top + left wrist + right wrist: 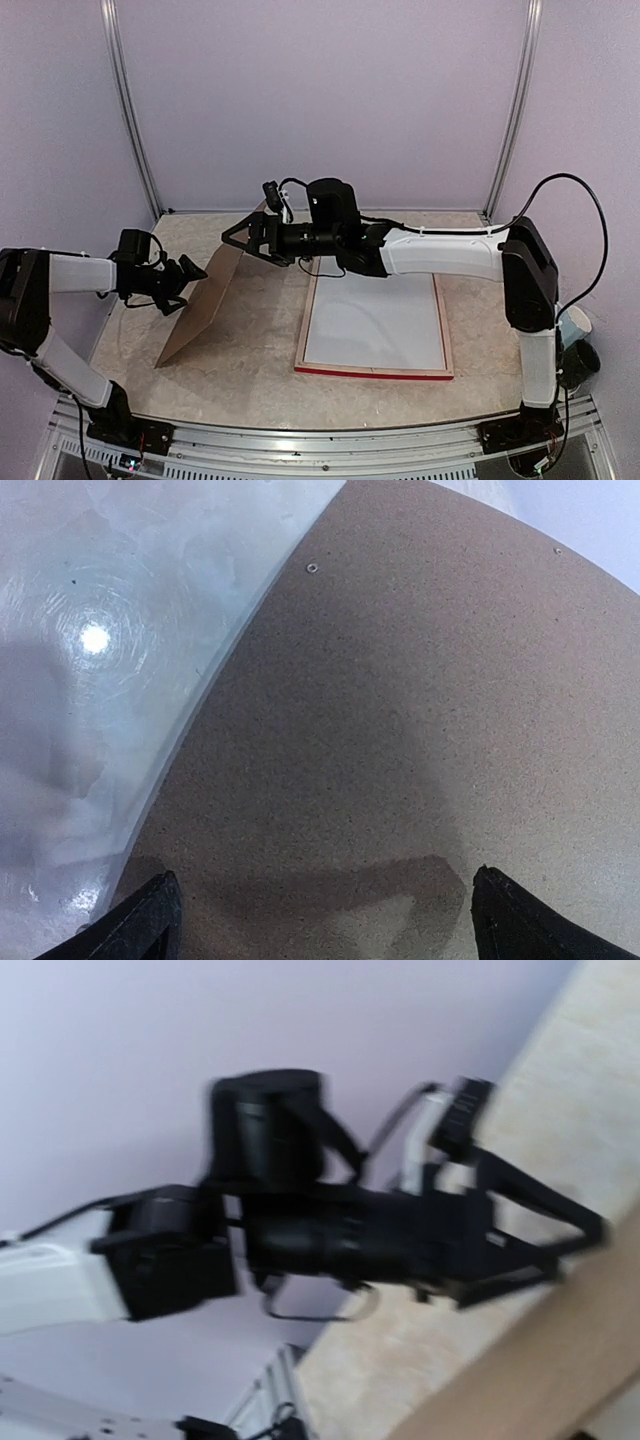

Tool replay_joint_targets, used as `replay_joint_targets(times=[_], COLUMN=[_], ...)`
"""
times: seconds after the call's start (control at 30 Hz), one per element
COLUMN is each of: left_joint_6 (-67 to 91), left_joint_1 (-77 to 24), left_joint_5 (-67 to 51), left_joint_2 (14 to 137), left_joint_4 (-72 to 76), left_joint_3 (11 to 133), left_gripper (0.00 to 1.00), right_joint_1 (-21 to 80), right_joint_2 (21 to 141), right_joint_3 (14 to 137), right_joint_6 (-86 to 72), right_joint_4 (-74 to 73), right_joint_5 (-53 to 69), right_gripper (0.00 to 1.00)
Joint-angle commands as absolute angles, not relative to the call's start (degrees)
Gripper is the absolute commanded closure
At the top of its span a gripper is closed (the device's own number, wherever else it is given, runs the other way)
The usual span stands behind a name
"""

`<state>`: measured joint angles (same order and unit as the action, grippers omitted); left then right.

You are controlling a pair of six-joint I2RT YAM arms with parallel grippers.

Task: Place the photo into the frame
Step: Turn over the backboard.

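Note:
The frame (374,372) lies flat on the table right of centre, pale wood back up, with its red face showing along the near edge. A white sheet (375,325) fills it; no printed side shows, so I cannot tell if this is the photo. A brown backing board (205,300) stands tilted on its edge at the left. My left gripper (188,275) is open, close to the board's left face (400,730), with both fingertips (150,925) apart. My right gripper (243,237) reaches across, open, at the board's upper end. The blurred right wrist view shows the left gripper (560,1240) by the board (530,1380).
The marbled tabletop (260,350) runs to a metal rail at the near edge. Purple walls and aluminium posts (130,120) close in the back and sides. A pale cup-like object (578,325) sits beside the right arm's base, off the table.

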<state>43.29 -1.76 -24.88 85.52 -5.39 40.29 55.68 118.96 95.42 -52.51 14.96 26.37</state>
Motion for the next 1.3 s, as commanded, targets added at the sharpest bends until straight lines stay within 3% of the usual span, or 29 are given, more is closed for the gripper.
replay_joint_targets(times=[0.0, 0.33, 0.77, 1.27], left_joint_6=[44.3, 44.2, 41.1, 40.2], left_joint_1=[-2.6, -2.2, 5.6, 7.2], left_joint_5=[-27.1, -26.3, -26.2, -24.9], left_joint_2=[83.6, 83.9, 84.8, 89.8], left_joint_4=[-4.0, -3.6, -5.8, -4.3], left_joint_3=[39.9, 38.9, 41.9, 40.2], left_gripper=[0.01, 0.01, 0.01, 0.01], right_joint_1=[57.0, 57.9, 58.3, 58.7], right_joint_2=[120.7, 126.0, 134.1, 139.4], right_joint_3=[101.0, 110.1, 124.1, 131.0], right_joint_6=[-50.9, -49.7, -49.2, -50.1], right_joint_4=[16.8, 12.3, 8.7, 8.4], right_joint_5=[29.1, 29.7, 29.8, 30.4], right_gripper=[0.01, 0.01, 0.01, 0.01])
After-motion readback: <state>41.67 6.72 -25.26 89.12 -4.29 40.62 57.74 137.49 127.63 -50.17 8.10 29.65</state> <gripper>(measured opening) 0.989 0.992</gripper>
